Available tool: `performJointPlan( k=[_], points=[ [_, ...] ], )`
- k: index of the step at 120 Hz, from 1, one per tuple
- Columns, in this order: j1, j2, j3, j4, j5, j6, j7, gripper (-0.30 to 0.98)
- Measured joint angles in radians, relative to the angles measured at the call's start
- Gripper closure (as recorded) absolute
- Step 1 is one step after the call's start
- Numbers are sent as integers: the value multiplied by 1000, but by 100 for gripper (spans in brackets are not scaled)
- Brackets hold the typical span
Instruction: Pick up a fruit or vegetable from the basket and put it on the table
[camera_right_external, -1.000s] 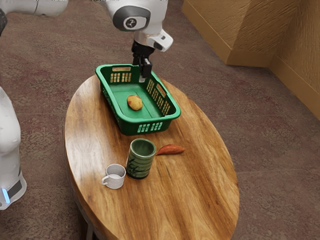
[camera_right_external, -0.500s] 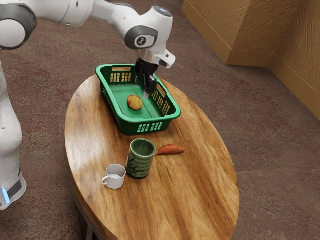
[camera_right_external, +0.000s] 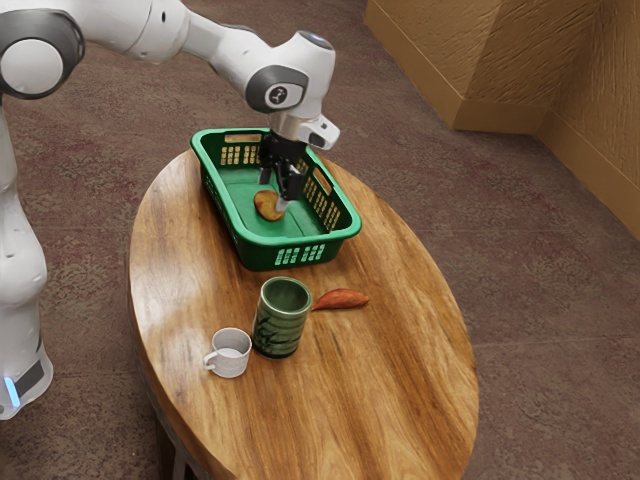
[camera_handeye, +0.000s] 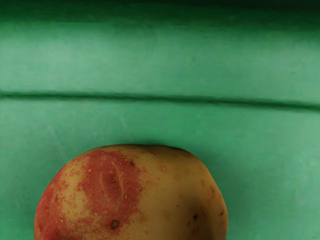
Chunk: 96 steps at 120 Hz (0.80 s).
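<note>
Green basket (camera_right_external: 300, 239), potato (camera_handeye: 135, 195) inside, arm emblem (camera_right_external: 278, 96) unclear

Up at the table's (camera_right_external: 400, 370) eleven o'clock, the basket (camera_right_external: 290, 241) is gleaming green; the potato (camera_handeye: 165, 192) is blushing red in blotches over tan-yellow, with dark specks dotting it. The wood is showing streaky brown grain. The mug (camera_right_external: 275, 342) is wearing darker markings on green; at its eight o'clock a cup (camera_right_external: 232, 362) is looking greyish white, at its two o'clock a vegetable (camera_right_external: 342, 299) is glowing orange-red.

Tan walls (camera_right_external: 490, 60), mottled brown floor (camera_right_external: 560, 300), wooden table (camera_right_external: 400, 390)
</note>
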Motion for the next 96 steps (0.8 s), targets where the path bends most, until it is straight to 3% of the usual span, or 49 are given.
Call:
performJointPlan(
  k=[71,83,96],
  points=[
    [15,71,0,-5,-20,16,7,0],
    [15,72,1,-6,-22,17,7,13],
    [13,54,1,-7,-20,16,4,19]
  ],
)
